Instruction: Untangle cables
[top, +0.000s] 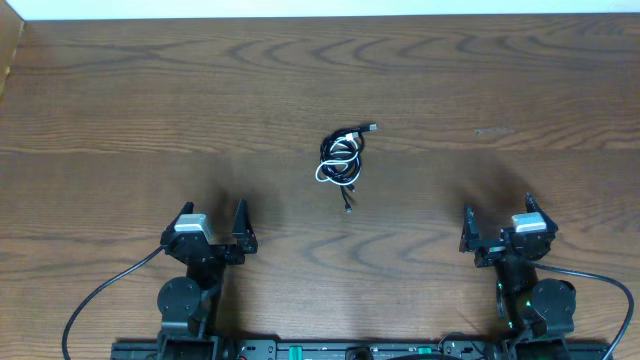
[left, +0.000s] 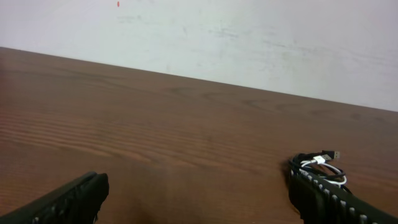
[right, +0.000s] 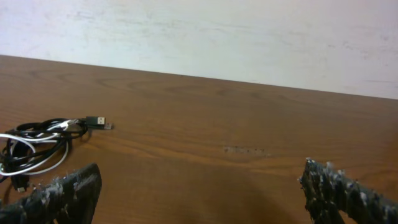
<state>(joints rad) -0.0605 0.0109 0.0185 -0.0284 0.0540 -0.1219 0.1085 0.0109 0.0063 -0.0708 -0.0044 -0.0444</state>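
A small tangle of thin black and white cables (top: 343, 160) lies in the middle of the wooden table (top: 120, 110), with one plug end (top: 371, 128) sticking out to the upper right. My left gripper (top: 211, 222) stands open near the front left, well short of the tangle. My right gripper (top: 497, 226) stands open near the front right, nothing between its fingers. In the left wrist view the cables (left: 323, 168) peek out behind the right finger (left: 323, 199). The right wrist view has the cables (right: 37, 146) at the far left, beyond the left finger (right: 62, 196).
A pale wall (left: 249, 37) runs along the table's far edge. Thick black cords (top: 95, 295) loop from each gripper toward the front edge. A faint scuff mark (right: 245, 150) marks the wood right of the tangle.
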